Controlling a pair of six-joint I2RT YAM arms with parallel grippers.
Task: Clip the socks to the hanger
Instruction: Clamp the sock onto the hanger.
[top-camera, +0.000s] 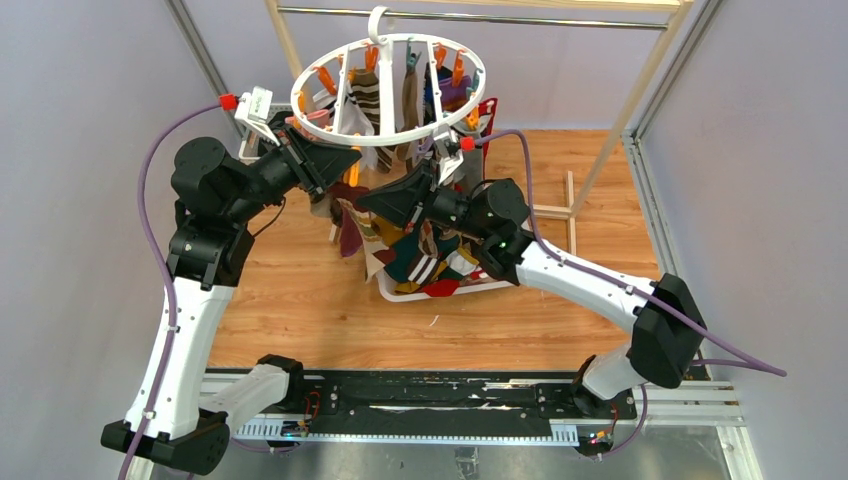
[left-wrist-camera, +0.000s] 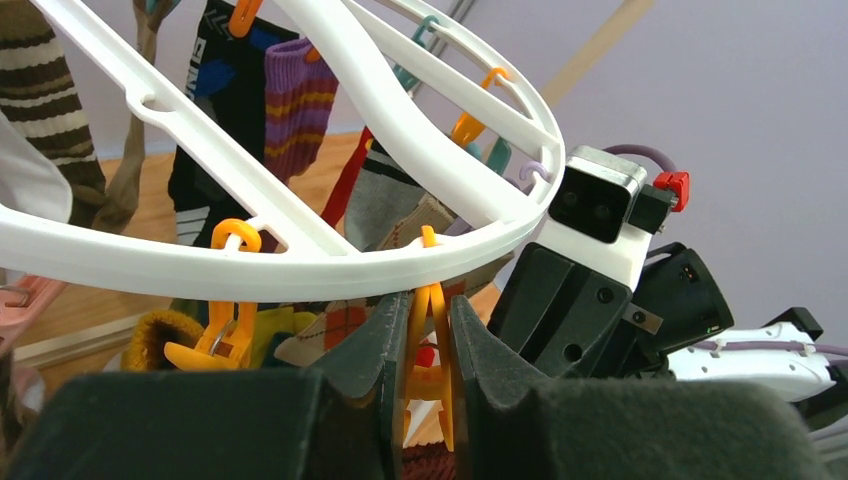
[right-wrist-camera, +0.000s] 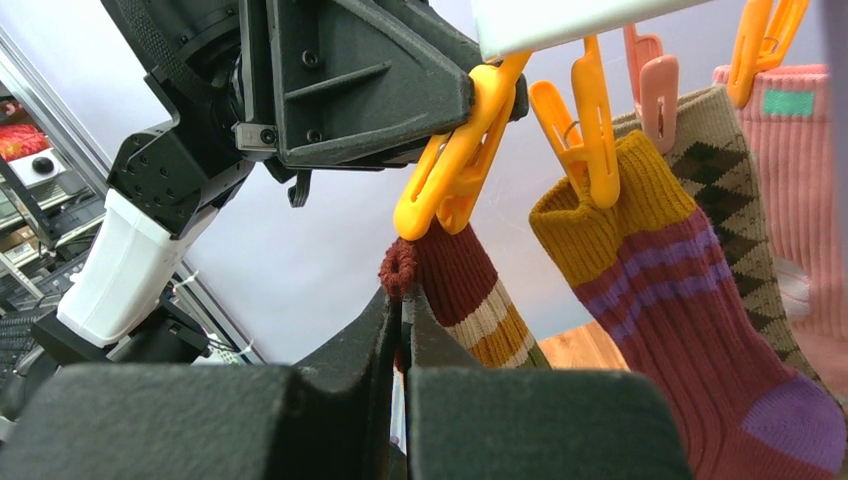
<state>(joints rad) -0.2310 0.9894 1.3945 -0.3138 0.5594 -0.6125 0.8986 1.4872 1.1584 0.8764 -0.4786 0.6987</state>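
Observation:
The white round hanger (top-camera: 474, 88) hangs from the rail with several socks clipped to it. Its rim also shows in the left wrist view (left-wrist-camera: 300, 270). My left gripper (left-wrist-camera: 428, 335) is shut on an orange clip (left-wrist-camera: 430, 300) under the near rim, squeezing its handles. In the right wrist view this orange clip (right-wrist-camera: 452, 170) hangs just above a maroon sock with cream and yellow stripes (right-wrist-camera: 470, 295). My right gripper (right-wrist-camera: 408, 300) is shut on that sock's cuff and holds it up, the cuff just below the clip's mouth. A yellow-topped maroon and purple sock (right-wrist-camera: 650, 270) hangs clipped beside it.
A white slotted basket (top-camera: 404, 293) with several loose socks stands on the wooden floor under the hanger. The wooden-poled rack (top-camera: 640, 85) with its metal rail frames the back. An argyle sock (right-wrist-camera: 735, 200) and a pink sock (right-wrist-camera: 800, 180) hang at the right in the right wrist view.

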